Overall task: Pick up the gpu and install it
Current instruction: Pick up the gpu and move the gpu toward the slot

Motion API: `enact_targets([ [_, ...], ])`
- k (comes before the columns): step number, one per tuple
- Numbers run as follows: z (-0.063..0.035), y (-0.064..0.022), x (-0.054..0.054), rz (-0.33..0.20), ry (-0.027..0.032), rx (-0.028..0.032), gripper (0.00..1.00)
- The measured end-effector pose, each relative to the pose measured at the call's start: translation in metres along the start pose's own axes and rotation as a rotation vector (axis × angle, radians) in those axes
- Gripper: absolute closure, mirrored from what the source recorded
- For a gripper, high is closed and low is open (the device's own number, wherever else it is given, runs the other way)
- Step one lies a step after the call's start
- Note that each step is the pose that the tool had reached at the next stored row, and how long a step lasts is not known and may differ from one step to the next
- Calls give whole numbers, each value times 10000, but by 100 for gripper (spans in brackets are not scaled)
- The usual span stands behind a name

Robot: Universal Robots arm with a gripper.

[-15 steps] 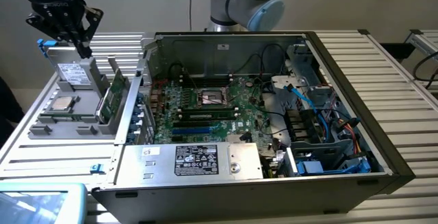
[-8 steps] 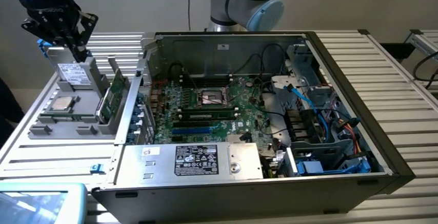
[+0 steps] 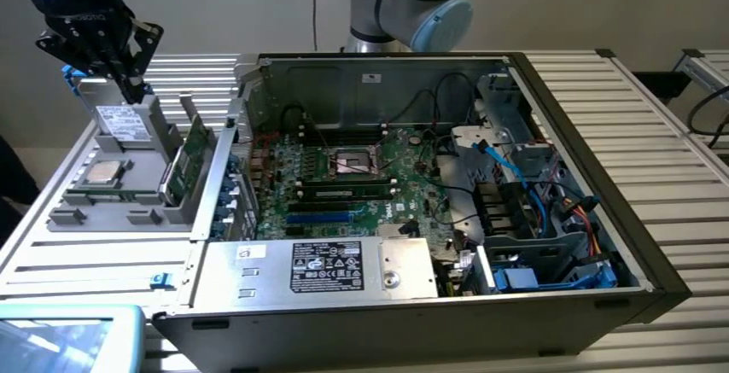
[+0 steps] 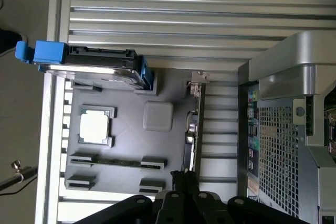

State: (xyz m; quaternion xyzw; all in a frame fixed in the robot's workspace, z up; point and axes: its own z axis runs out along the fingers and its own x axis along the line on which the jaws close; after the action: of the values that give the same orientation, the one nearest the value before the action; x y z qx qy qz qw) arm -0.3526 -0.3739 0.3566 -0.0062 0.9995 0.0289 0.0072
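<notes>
Barely begun: gripper (image 3: pixel 128 83) closed, holding nothing, upper left of exterior view; gpu (image 3: pixel 197 155) on edge in grey holder (image 3: pixel 108 206), unlifted.

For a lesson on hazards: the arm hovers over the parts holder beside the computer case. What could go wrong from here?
1. The fingers are shut, in line with the gpu standing on edge; lowered like this, they could strike the card.
2. The computer case wall stands close beside the gpu, so a lifted card might clip it.

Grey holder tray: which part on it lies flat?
The square silver processor chip; the blue-railed silver hard drive and the green gpu card stand on edge.
</notes>
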Motion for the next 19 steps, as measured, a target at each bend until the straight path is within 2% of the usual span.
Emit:
enact_targets([
  [7,0,0,0,-1,0,0,87],
  [9,0,0,0,0,-3,-1,75],
  [10,0,0,-1,-1,-4,0,75],
  [11,0,0,-1,-1,-5,0,68],
  [13,8,-1,0,1,-32,-1,57],
  [15,30,-2,1,18,-87,1,57],
  [16,42,-3,0,30,-105,2,51],
  [19,92,-6,3,163,-137,6,51],
])
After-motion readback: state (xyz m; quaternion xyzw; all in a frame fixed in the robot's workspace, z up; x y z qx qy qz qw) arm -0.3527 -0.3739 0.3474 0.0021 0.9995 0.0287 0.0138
